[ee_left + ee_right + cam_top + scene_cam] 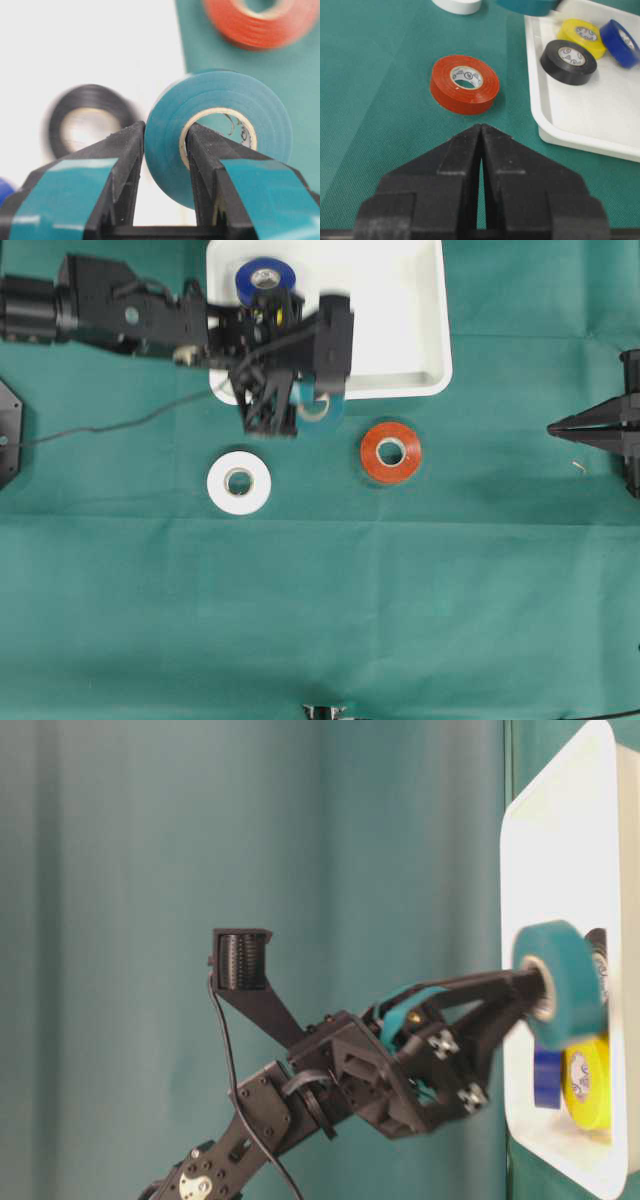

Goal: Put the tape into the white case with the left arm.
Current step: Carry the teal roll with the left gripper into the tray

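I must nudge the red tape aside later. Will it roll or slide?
The red tape lies flat on the green cloth, so it will probably slide, not roll. The cloth may drag on it. It looks like a stiff ring, likely keeping its shape.

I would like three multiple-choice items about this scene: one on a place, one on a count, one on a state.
1. Where is the red roll?
A in the white tray
B on the green cloth
C in a pincer

2. How many rolls lie in the white tray?
A one
B three
C five

3. The left pincer is
A shut on the teal roll
B open and empty
C shut on nothing

Key: 1 B, it lies on the cloth outside the tray. 2 B, black, yellow and blue. 3 A, one finger is in its hole, one outside.
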### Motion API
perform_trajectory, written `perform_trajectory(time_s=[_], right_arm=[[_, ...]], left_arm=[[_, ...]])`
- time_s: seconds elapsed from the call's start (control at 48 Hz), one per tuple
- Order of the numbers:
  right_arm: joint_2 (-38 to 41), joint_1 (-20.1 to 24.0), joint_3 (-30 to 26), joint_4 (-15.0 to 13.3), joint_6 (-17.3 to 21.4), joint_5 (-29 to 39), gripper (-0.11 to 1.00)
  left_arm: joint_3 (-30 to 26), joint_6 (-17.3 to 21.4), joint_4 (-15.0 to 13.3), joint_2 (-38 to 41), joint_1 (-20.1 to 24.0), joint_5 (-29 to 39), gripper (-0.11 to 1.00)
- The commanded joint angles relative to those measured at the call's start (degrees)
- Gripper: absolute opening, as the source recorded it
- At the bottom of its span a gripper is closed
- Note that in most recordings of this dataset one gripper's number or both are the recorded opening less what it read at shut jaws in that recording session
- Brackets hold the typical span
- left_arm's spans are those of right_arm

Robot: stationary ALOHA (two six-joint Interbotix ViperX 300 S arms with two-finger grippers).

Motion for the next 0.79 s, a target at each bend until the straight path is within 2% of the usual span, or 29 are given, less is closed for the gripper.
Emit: perform_trajectory(time_s=[0.0,0.25,0.562,0.77], right_arm=[[0.4,-0.1,0.2,-0.4,0.0,-0.4,-0.09],[0.4,-0.1,0.2,-0.4,0.0,-0.4,-0.09],[0.4,-0.1,0.2,-0.4,0.0,-0.4,-0.09],[0.4,-0.1,0.2,-0.4,0.0,-0.4,-0.09]], left_arm=[[-1.7,1.6,0.1,-1.6,2.3,-2.1,0.24],[-1.7,6.8,0.1,0.1,7.5,-7.0,0.24],[-3.4,7.4,0.1,4.1,13.4,-9.1,0.24],[-4.5,7.4,0.0,5.2,14.7,-9.1,0.24]])
